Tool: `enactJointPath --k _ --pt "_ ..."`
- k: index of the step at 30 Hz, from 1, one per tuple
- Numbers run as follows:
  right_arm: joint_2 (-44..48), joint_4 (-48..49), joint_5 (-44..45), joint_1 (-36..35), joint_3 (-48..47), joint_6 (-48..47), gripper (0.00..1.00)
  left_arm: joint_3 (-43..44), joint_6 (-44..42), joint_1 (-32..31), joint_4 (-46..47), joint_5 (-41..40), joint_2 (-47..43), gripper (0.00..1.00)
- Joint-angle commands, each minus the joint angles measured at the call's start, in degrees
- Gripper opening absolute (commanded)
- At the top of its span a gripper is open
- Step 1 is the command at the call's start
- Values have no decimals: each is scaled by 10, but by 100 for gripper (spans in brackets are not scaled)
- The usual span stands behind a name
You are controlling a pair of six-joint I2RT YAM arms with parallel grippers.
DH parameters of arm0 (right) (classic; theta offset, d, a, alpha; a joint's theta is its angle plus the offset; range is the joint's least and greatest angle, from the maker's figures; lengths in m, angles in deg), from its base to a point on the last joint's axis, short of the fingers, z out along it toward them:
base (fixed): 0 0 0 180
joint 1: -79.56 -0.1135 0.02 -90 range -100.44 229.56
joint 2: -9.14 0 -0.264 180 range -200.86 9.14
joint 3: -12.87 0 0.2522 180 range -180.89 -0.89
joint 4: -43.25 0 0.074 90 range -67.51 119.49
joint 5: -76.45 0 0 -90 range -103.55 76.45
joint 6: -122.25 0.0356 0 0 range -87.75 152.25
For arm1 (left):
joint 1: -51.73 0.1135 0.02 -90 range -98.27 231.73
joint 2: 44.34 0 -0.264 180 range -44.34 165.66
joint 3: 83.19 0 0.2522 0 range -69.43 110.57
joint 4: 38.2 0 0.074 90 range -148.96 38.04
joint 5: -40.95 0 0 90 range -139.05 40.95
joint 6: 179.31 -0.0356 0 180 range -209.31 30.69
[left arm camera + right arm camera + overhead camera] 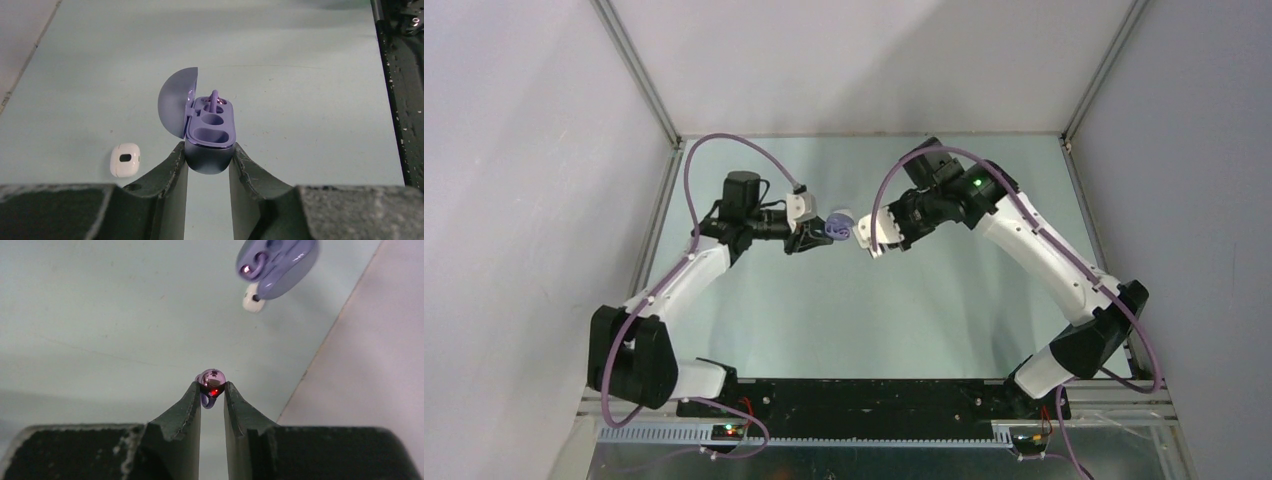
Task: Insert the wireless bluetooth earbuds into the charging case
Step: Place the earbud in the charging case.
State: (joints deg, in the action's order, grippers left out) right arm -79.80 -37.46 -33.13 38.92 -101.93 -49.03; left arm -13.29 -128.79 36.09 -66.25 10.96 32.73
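My left gripper is shut on a purple charging case and holds it above the table with its lid swung open. One purple earbud sits in the case's far socket; the near socket is empty. My right gripper is shut on the other purple earbud, which shows a red light. In the top view the case hangs between the left gripper and the right gripper, a short gap apart. In the right wrist view the case is at the upper right. No white earbuds show.
A closed white charging case lies on the pale green table below and left of the purple case; it also shows in the right wrist view. Grey enclosure walls bound the table on the left, back and right.
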Motion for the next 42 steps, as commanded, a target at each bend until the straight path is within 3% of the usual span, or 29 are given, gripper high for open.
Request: enactJointPath --k 1,6,11,15,25,42 --pt "14 -18 58 -4 49 -112 0 -35 2 -3 52 -32 -51 0" --pt "-5 -63 156 21 193 -124 0 -60 -18 4 -4 -73 -88 0" --pt "-107 -67 249 35 222 -4 0 -93 84 22 37 -104 -128 0" --pt "-177 -17 295 42 222 58 0 -111 133 34 49 -125 -151 0" --pt "-239 105 304 45 222 129 0 -95 143 42 35 -164 -153 0" --pt "-245 119 285 46 236 176 9 -82 141 44 27 -163 -142 0"
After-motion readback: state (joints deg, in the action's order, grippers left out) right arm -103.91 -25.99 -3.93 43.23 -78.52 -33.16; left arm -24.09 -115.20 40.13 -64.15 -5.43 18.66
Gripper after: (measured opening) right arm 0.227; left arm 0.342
